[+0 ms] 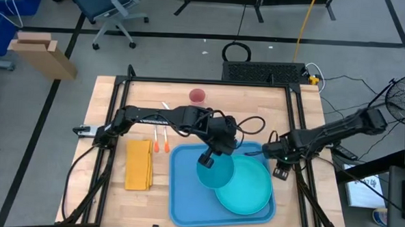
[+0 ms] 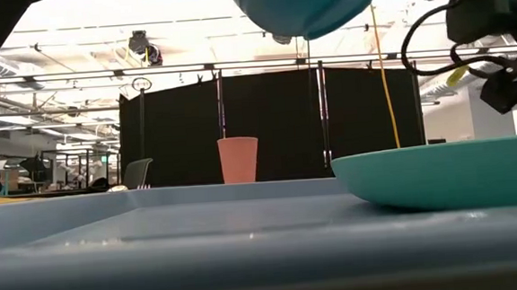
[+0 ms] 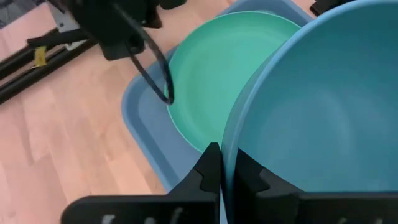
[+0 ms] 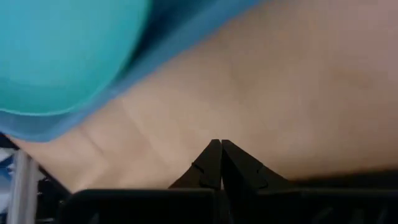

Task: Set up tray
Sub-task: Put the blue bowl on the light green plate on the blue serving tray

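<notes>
Seen from above, the large flat blue plastic tray with rounded corners and a low rim lies on the pale wooden table, toward the near edge and right of centre. A round teal plate lies in its right half. Only this view shows the rest of the tabletop: a folded yellow napkin just left of the tray, two small orange-tipped utensils between napkin and tray, and a pink plastic cup near the far edge.

The low view adds height. A teal-blue plastic bowl hangs well above the tray, touching neither it nor the plate, and the pink cup stands upright farther back.

The left wrist view gives the grip itself — the left gripper has its two dark fingers pinched tight on the bowl's thin rim, one finger inside and one outside, with the plate and a tray corner below.

The left arm reaches from the table's left side across to the tray, its wrist bent downward, its gripper holding the bowl over the tray's upper middle, where the bowl overlaps the plate's edge.

The right arm stretches in from the right; the right gripper sits just beside the tray's right rim. Its own wrist view shows the right gripper with fingers pressed fully together and nothing between them, over bare wood.
</notes>
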Robot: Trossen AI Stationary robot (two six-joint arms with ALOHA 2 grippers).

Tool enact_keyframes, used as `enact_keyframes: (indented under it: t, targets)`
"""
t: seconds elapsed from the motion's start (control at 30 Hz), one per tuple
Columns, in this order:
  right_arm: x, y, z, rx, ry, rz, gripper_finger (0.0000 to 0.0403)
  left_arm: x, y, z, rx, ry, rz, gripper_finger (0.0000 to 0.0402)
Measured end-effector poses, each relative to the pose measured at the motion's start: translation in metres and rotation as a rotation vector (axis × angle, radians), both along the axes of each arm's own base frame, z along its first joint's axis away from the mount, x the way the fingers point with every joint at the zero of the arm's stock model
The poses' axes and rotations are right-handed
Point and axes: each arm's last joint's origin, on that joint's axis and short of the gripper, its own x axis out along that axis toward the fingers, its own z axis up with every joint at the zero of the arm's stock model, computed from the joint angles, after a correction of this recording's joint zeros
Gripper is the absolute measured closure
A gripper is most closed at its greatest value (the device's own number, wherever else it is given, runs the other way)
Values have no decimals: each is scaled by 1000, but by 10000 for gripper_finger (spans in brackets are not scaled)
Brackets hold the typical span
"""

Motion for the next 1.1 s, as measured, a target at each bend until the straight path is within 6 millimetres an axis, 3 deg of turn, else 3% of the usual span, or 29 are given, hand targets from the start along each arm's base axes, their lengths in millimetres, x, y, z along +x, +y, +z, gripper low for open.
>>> enact_keyframes:
  t: [0.5, 1.1]
  targets:
    - [15, 38, -34, 92, -176, 37, 403, -1, 0, 2, -12, 4, 16, 395]
    - [36, 54, -30, 175, -397, 62, 403, -3, 0, 1, -28, 25, 41, 393]
